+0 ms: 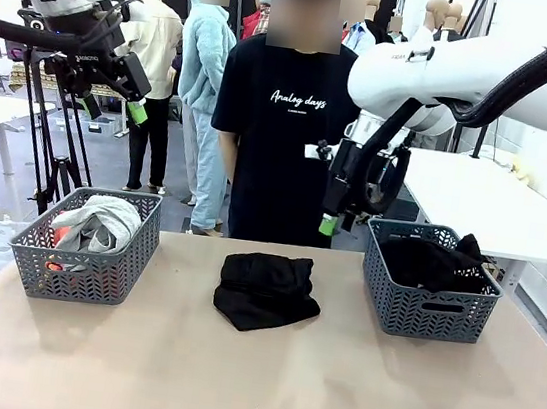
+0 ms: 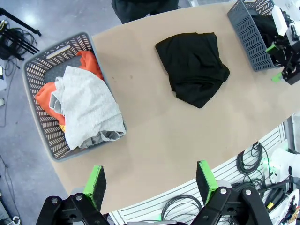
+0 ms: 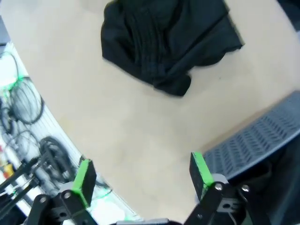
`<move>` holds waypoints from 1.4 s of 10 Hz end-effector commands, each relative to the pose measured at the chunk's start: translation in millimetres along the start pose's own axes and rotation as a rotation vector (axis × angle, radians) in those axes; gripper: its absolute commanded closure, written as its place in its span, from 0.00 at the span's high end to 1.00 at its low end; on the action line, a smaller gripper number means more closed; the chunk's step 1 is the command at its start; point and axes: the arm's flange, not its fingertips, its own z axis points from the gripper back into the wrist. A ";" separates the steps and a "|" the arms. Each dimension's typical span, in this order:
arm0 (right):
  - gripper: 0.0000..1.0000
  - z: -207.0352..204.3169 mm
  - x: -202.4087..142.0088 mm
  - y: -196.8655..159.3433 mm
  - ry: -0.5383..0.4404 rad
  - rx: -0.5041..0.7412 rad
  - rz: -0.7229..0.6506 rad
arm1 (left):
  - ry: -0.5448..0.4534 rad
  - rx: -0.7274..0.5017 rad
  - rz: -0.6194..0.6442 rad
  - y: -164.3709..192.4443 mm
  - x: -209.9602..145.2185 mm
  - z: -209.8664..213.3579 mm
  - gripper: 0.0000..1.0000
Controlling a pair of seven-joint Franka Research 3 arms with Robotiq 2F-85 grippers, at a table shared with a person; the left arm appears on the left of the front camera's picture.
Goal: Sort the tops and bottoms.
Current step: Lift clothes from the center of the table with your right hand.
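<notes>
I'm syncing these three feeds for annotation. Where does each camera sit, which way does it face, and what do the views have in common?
Front view: fixed between the arms, facing across the tan table toward the standing person; both white arms hang raised.
Left wrist view: high above the left side, looking down past open left gripper at the grey basket of tops.
Right wrist view: above the right side, looking down past open right gripper; grey basket of bottoms at the edge.
Shared: the crumpled black garment at the table's middle.
</notes>
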 end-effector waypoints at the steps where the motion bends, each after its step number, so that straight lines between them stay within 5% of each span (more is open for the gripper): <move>1: 1.00 -27.1 41.1 11.9 -0.120 -0.128 -0.002 | 0.002 -0.001 -0.008 1.5 -5.3 0.0 1.00; 3: 1.00 -69.8 102.8 7.9 -0.125 -0.185 -0.018 | 0.002 -0.001 -0.008 1.5 -5.3 0.0 1.00; 6: 1.00 -133.0 148.0 -8.0 -0.051 -0.289 -0.072 | 0.002 -0.001 -0.008 1.5 -5.3 0.0 1.00; 14: 1.00 -189.5 148.6 -3.0 0.100 -0.316 -0.027 | 0.002 -0.001 -0.008 1.5 -5.3 0.0 1.00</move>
